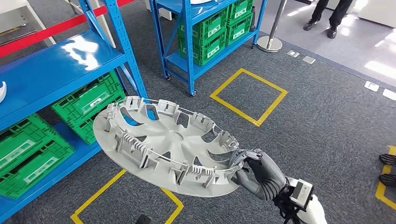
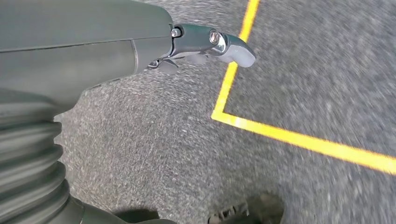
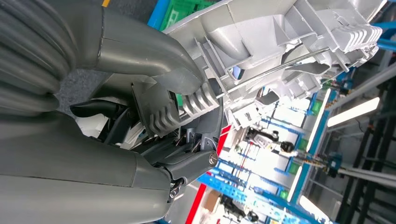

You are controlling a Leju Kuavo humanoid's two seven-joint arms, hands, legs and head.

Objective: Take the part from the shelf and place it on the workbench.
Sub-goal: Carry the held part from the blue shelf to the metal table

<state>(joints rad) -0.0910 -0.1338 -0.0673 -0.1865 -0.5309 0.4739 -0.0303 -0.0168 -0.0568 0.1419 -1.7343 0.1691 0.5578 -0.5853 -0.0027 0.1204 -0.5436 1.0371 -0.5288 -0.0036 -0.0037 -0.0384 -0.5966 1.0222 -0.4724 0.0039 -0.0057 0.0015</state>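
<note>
Part (image 1: 163, 144) juts left from the right robot hand (image 1: 254, 175), whose fingers clasp its rim.

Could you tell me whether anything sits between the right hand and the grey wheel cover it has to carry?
Nothing visible does. The right hand already grips the rim of the round grey plastic wheel cover, with its fingers directly on the ribbed edge. The cover hangs tilted over the grey carpet, beside the blue metal shelf.

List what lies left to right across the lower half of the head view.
Green plastic crates on the blue shelf, grey ribbed wheel cover, right hand gripping its rim, yellow floor marking.
</note>
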